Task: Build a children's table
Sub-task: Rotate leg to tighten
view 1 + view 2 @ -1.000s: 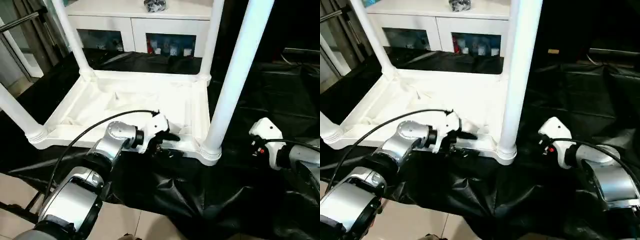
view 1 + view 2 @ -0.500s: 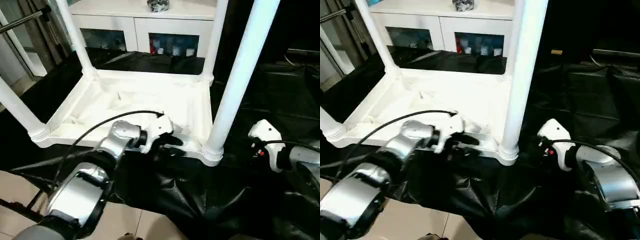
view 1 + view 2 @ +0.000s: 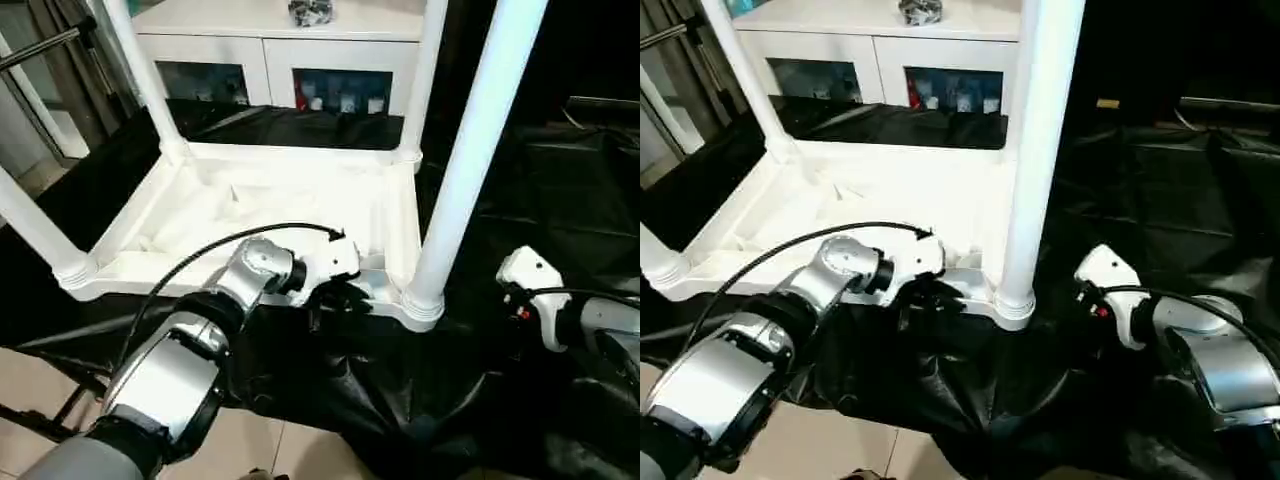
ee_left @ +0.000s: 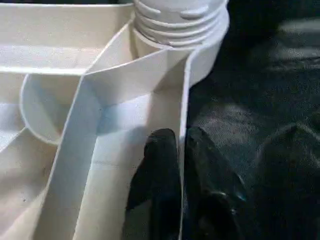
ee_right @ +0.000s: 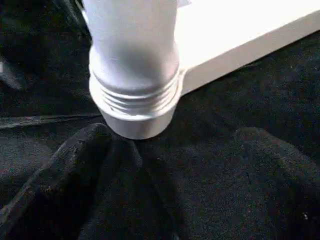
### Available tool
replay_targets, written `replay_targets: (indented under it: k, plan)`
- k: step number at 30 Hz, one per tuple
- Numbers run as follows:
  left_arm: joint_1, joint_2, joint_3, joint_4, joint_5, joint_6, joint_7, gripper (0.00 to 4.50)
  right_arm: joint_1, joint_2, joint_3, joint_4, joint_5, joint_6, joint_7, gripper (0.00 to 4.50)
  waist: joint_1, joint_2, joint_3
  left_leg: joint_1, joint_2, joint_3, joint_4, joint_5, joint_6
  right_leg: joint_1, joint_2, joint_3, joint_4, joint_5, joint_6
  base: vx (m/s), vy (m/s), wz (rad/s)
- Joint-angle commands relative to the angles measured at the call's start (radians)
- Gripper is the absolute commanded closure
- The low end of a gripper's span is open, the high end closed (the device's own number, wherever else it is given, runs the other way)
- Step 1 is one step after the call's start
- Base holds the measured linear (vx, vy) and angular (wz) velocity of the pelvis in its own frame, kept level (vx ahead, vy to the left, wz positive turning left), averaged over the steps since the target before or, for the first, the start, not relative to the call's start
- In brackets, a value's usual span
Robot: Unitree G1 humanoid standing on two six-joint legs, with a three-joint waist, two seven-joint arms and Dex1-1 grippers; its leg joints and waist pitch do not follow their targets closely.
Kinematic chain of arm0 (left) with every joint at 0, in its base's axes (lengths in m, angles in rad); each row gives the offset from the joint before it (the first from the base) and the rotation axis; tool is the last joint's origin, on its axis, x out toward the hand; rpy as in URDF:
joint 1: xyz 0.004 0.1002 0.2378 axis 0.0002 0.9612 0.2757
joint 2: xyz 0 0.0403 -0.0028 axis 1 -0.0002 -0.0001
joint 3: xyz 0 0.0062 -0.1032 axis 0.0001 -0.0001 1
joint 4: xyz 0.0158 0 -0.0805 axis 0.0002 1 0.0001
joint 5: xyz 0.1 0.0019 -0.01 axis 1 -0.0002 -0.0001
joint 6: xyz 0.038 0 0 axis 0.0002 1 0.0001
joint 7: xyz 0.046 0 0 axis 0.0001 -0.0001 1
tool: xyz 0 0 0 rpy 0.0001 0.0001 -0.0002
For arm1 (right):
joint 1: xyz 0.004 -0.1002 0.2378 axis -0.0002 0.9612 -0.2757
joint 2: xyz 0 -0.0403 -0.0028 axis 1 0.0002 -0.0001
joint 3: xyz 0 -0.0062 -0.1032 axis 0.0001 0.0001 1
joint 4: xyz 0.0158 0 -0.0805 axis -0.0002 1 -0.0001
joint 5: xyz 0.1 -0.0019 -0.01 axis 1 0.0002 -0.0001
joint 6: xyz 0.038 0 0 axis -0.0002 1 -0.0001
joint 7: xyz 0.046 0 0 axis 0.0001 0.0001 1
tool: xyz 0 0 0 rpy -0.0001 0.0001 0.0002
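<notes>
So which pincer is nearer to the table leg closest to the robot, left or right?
Left. The left pincer grips the tabletop rim just beside that leg. The right pincer sits apart from it on the black cloth.

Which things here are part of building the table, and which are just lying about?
Part of the job:
tabletop
four legs, such as the near right leg
left claw, gripping the tabletop's rim

Just lying about:
white cabinet
black cloth

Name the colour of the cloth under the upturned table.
Black cloth, best shown in the left eye view.
</notes>
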State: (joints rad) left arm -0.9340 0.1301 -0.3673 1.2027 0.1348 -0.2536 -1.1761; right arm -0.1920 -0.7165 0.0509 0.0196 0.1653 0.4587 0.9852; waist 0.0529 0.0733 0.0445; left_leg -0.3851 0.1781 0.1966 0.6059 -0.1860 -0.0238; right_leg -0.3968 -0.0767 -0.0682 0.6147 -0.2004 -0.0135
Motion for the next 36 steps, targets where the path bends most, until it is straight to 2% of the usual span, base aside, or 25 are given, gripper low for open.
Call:
replay_targets:
  k: [1,2,4,6,7,10,12,13,14,16,17,18,19,20,21,22,23,24,25,26,27,28,30,31,36]
  plan:
    - [-0.003,0.021,0.015,0.016,0.000,0.026,-0.008,4.46,0.002,0.000,0.010,-0.022,0.015,0.007,0.001,0.00,0.007,-0.026,-0.072,0.007,0.047,-0.029,-0.048,-0.105,0.144,0.068,-0.073,0.039,-0.075,-0.057,-0.248,0.000,0.000,0.00]
    - [-0.002,0.022,0.030,0.011,-0.018,0.039,-0.023,4.46,0.002,0.008,0.008,-0.025,0.022,0.011,-0.001,0.00,0.006,-0.017,-0.072,0.008,0.047,-0.030,-0.048,-0.101,0.145,0.067,-0.073,0.038,-0.075,-0.048,-0.254,0.000,0.000,0.00]
    - [0.003,0.023,0.077,-0.006,-0.072,0.103,-0.053,4.46,0.005,0.025,0.006,-0.037,0.036,0.017,-0.002,0.00,0.002,-0.017,-0.073,0.009,0.048,-0.029,-0.048,-0.099,0.147,0.067,-0.072,0.037,-0.072,-0.023,-0.268,0.000,0.000,0.00]
    - [0.024,0.047,0.086,-0.035,-0.085,0.143,-0.076,4.46,0.011,0.046,0.007,-0.049,0.051,0.020,-0.003,0.00,0.000,-0.026,-0.073,0.007,0.048,-0.029,-0.049,-0.103,0.151,0.068,-0.073,0.037,-0.070,-0.015,-0.276,0.000,0.000,0.00]
    - [0.032,0.057,0.085,-0.043,-0.078,0.146,-0.082,4.46,0.013,0.053,0.008,-0.052,0.055,0.021,-0.003,0.00,-0.002,-0.021,-0.071,0.006,0.047,-0.029,-0.049,-0.107,0.154,0.066,-0.073,0.035,-0.073,-0.034,-0.275,0.000,0.000,0.00]
    - [0.114,0.094,0.112,-0.133,-0.103,0.156,-0.062,4.46,0.011,0.083,0.029,-0.054,0.051,0.013,-0.018,0.00,-0.005,-0.045,-0.068,0.007,0.049,-0.027,-0.053,-0.118,0.146,0.065,-0.073,0.036,-0.078,-0.106,-0.259,0.000,0.000,0.00]
    - [0.130,0.099,0.114,-0.154,-0.108,0.156,-0.064,4.46,0.009,0.088,0.031,-0.054,0.052,0.014,-0.019,0.00,-0.007,-0.033,-0.066,0.007,0.048,-0.027,-0.052,-0.119,0.141,0.060,-0.073,0.036,-0.080,-0.144,-0.247,0.000,0.000,0.00]
    - [0.162,0.110,0.121,-0.202,-0.112,0.172,-0.065,4.46,0.000,0.096,0.041,-0.050,0.048,0.007,-0.022,0.00,-0.006,-0.042,-0.065,0.009,0.053,-0.029,-0.056,-0.123,0.133,0.061,-0.077,0.039,-0.076,-0.157,-0.246,0.000,0.000,0.00]
    - [0.184,0.117,0.125,-0.235,-0.114,0.184,-0.066,4.46,-0.004,0.101,0.047,-0.048,0.045,0.003,-0.023,0.00,-0.007,-0.040,-0.063,0.008,0.053,-0.027,-0.057,-0.126,0.129,0.057,-0.075,0.039,-0.079,-0.179,-0.236,0.000,0.000,0.00]
    - [0.254,0.143,0.123,-0.345,-0.108,0.213,-0.050,4.46,-0.031,0.127,0.060,-0.021,0.025,-0.014,-0.047,0.00,-0.009,-0.052,-0.064,0.009,0.058,-0.029,-0.059,-0.122,0.122,0.056,-0.079,0.042,-0.075,-0.181,-0.232,0.000,0.000,0.00]
    - [0.290,0.155,0.119,-0.402,-0.104,0.232,-0.045,4.46,-0.046,0.143,0.065,-0.005,0.015,-0.025,-0.062,0.00,-0.011,-0.051,-0.060,0.008,0.054,-0.027,-0.061,-0.124,0.120,0.051,-0.075,0.041,-0.080,-0.201,-0.223,0.000,0.000,0.00]
    - [0.325,0.166,0.115,-0.454,-0.099,0.244,-0.038,4.46,-0.062,0.161,0.072,0.013,0.008,-0.030,-0.074,0.00,-0.010,-0.055,-0.065,0.012,0.059,-0.028,-0.060,-0.122,0.113,0.052,-0.080,0.043,-0.074,-0.195,-0.226,0.000,0.000,0.00]
    - [0.342,0.171,0.113,-0.483,-0.098,0.254,-0.034,4.46,-0.069,0.168,0.075,0.021,0.005,-0.032,-0.080,0.00,-0.016,-0.053,-0.062,0.004,0.056,-0.029,-0.061,-0.117,0.113,0.054,-0.081,0.043,-0.073,-0.197,-0.224,0.000,0.000,0.00]
    - [0.381,0.177,0.117,-0.547,-0.100,0.289,-0.016,4.46,-0.092,0.196,0.095,0.051,-0.009,-0.049,-0.093,0.00,-0.011,-0.051,-0.064,0.014,0.057,-0.027,-0.060,-0.125,0.100,0.048,-0.082,0.045,-0.077,-0.228,-0.212,0.000,0.000,0.00]
    - [0.384,0.176,0.117,-0.551,-0.101,0.292,-0.013,4.46,-0.095,0.199,0.098,0.055,-0.011,-0.052,-0.093,0.00,-0.015,-0.052,-0.060,0.010,0.056,-0.026,-0.062,-0.127,0.100,0.047,-0.079,0.046,-0.077,-0.223,-0.215,0.000,0.000,0.00]
    - [0.397,0.172,0.120,-0.572,-0.103,0.305,-0.001,4.46,-0.106,0.213,0.110,0.073,-0.020,-0.065,-0.098,0.00,-0.013,-0.056,-0.059,0.013,0.056,-0.026,-0.064,-0.135,0.092,0.045,-0.078,0.046,-0.078,-0.238,-0.208,0.000,0.000,0.00]
    - [0.417,0.166,0.120,-0.604,-0.104,0.318,0.010,4.46,-0.124,0.234,0.128,0.099,-0.031,-0.081,-0.104,0.00,-0.017,-0.061,-0.058,0.008,0.056,-0.028,-0.066,-0.136,0.084,0.047,-0.080,0.045,-0.076,-0.241,-0.207,0.000,0.000,0.00]
    - [0.424,0.164,0.119,-0.616,-0.104,0.322,0.012,4.46,-0.130,0.241,0.134,0.109,-0.035,-0.085,-0.106,0.00,-0.019,-0.060,-0.055,0.007,0.054,-0.027,-0.068,-0.141,0.081,0.047,-0.078,0.044,-0.081,-0.252,-0.202,0.000,0.000,0.00]
    - [0.432,0.158,0.121,-0.631,-0.104,0.333,0.019,4.46,-0.139,0.251,0.144,0.120,-0.037,-0.090,-0.101,0.00,-0.017,-0.066,-0.059,0.017,0.056,-0.025,-0.066,-0.147,0.076,0.043,-0.078,0.048,-0.082,-0.252,-0.198,0.000,0.000,0.00]
    - [0.438,0.154,0.122,-0.643,-0.104,0.342,0.025,4.46,-0.146,0.257,0.151,0.127,-0.037,-0.093,-0.096,0.00,-0.013,-0.062,-0.059,0.019,0.058,-0.024,-0.066,-0.134,0.078,0.042,-0.077,0.051,-0.078,-0.211,-0.212,0.000,0.000,0.00]
    - [0.446,0.152,0.123,-0.662,-0.105,0.356,0.031,4.46,-0.152,0.262,0.158,0.135,-0.039,-0.098,-0.091,0.00,-0.011,-0.061,-0.059,0.019,0.058,-0.024,-0.066,-0.128,0.081,0.042,-0.077,0.052,-0.077,-0.195,-0.215,0.000,0.000,0.00]
    - [0.452,0.150,0.125,-0.678,-0.108,0.372,0.039,4.46,-0.157,0.266,0.167,0.142,-0.039,-0.103,-0.083,0.00,-0.011,-0.067,-0.061,0.016,0.058,-0.024,-0.067,-0.114,0.087,0.046,-0.075,0.051,-0.072,-0.157,-0.221,0.000,0.000,0.00]
    - [0.463,0.151,0.123,-0.713,-0.111,0.405,0.047,4.46,-0.179,0.281,0.181,0.175,-0.048,-0.120,-0.082,0.00,-0.009,-0.064,-0.063,0.017,0.058,-0.024,-0.066,-0.102,0.092,0.045,-0.076,0.051,-0.066,-0.118,-0.233,0.000,0.000,0.00]
    - [0.463,0.151,0.123,-0.713,-0.111,0.405,0.047,4.49,-0.179,0.281,0.181,0.175,-0.048,-0.120,-0.082,0.19,-0.011,-0.065,-0.063,0.015,0.057,-0.024,-0.066,-0.094,0.096,0.047,-0.077,0.052,-0.065,-0.100,-0.239,0.000,0.000,0.00]
    - [0.468,0.153,0.120,-0.741,-0.109,0.435,0.054,4.50,-0.214,0.304,0.180,0.239,-0.061,-0.139,-0.097,0.50,-0.013,-0.069,-0.061,0.015,0.054,-0.023,-0.065,-0.115,0.092,0.049,-0.076,0.052,-0.068,-0.111,-0.242,0.000,0.000,0.00]
